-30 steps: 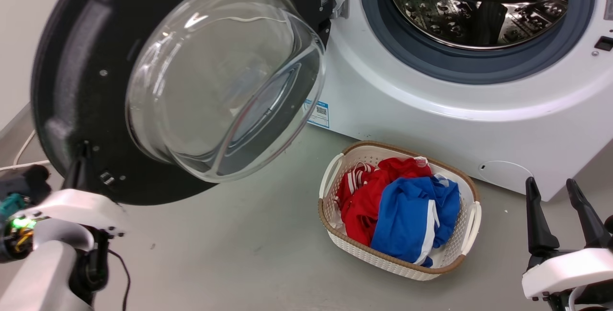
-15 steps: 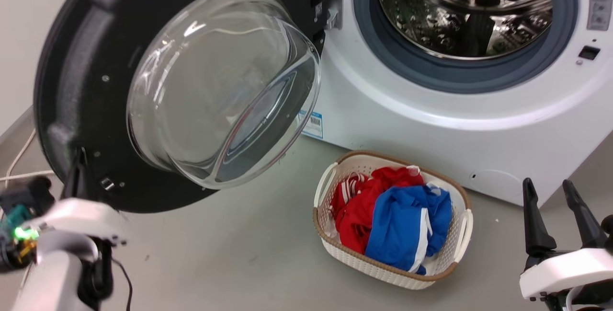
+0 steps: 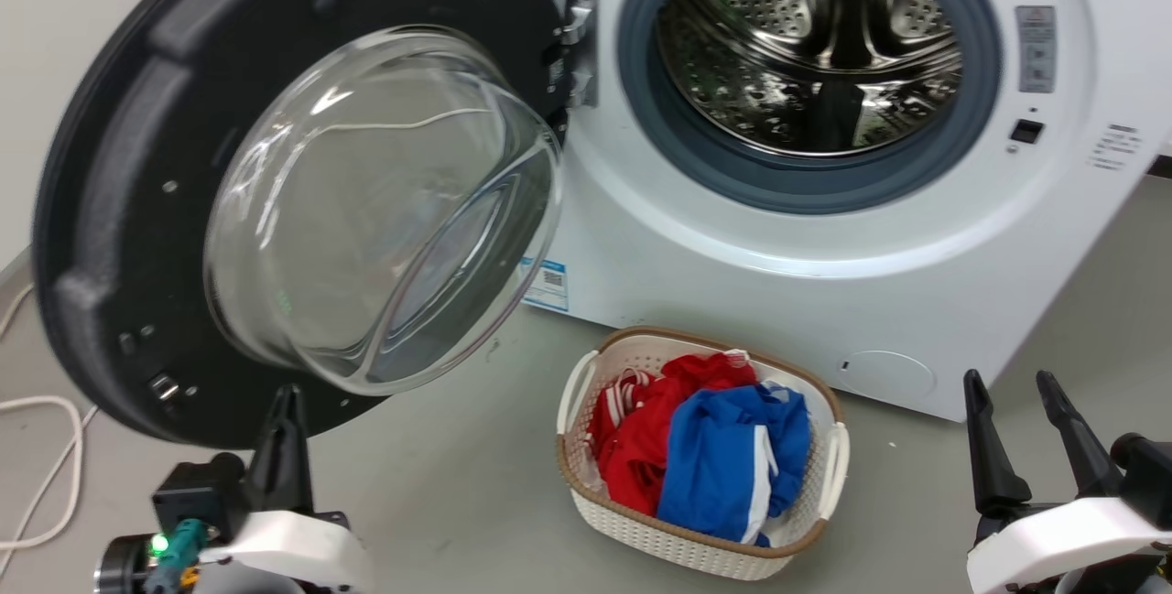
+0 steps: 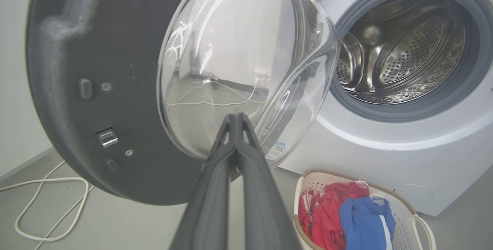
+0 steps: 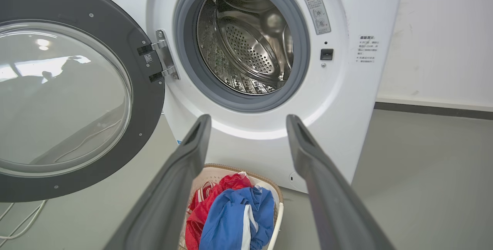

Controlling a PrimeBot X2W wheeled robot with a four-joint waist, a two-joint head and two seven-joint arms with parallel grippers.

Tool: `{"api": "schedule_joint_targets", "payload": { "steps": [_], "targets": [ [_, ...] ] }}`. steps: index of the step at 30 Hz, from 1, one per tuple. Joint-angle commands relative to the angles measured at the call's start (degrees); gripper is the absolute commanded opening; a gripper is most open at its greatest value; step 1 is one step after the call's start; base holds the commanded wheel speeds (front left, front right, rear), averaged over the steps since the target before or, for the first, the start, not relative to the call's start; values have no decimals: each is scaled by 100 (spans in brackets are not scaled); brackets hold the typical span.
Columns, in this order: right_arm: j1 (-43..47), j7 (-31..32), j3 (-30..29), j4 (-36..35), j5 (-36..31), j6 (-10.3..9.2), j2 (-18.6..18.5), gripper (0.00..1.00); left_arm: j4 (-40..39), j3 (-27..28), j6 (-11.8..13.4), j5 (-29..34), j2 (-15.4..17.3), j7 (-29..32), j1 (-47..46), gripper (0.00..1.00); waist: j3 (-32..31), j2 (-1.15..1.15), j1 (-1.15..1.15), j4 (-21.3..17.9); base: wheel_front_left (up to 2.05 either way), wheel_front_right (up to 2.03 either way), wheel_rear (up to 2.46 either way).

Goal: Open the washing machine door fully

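The washing machine door (image 3: 110,173) is a big black disc with a bulging glass bowl (image 3: 366,210). It stands swung wide to the left on its metal hinge (image 3: 577,36). The white washing machine (image 3: 732,255) shows its steel drum (image 3: 806,45) inside a grey seal. My left gripper (image 3: 286,393) is shut on nothing, below the door's lower rim. In the left wrist view the left gripper (image 4: 235,116) points at the door (image 4: 77,49) from a short distance. My right gripper (image 3: 1007,381) is open at the lower right; in its own view the right gripper (image 5: 248,118) faces the machine (image 5: 346,99).
A cream basket (image 3: 586,493) with red and blue clothes sits on the grey floor before the machine, between my arms. A white cable (image 3: 37,484) loops on the floor at the left, under the door. A pale wall stands behind the door.
The head camera has shifted, so the whole scene sits lower and further left. My left gripper, earlier up at the door's lower left rim, has come away and now points up below it.
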Motion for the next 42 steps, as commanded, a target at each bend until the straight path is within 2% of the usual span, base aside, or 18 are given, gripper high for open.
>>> {"api": "schedule_joint_targets", "payload": {
  "steps": [1,8,10,11,13,26,42],
  "targets": [
    [45,1,25,7,-62,0,0,100,-143,-98,53,79,-58,50,72,0,-46,0,0,-191,0,0,0],
    [-34,66,230,6,-250,0,0,100,-216,-391,-46,186,-94,225,-109,0,-82,0,0,-749,0,0,0],
    [-76,91,312,3,-328,1,1,100,-190,-422,-56,204,-77,230,-176,32,-82,0,0,-924,0,0,0],
    [-100,92,328,4,-369,1,1,100,-158,-436,-79,202,-70,250,-199,42,-82,0,0,-1005,0,0,0],
    [-140,109,362,19,-405,0,-15,100,-114,-443,-95,210,-57,260,-269,100,-82,0,0,-1170,0,0,0],
    [-246,-118,425,267,-386,1,-177,100,180,-287,-122,101,87,165,-392,100,-108,0,0,-1866,0,0,0],
    [-227,-247,419,410,-367,1,-102,100,319,-473,-107,222,186,309,-430,100,-134,0,0,-1993,0,0,0]
  ]
}}
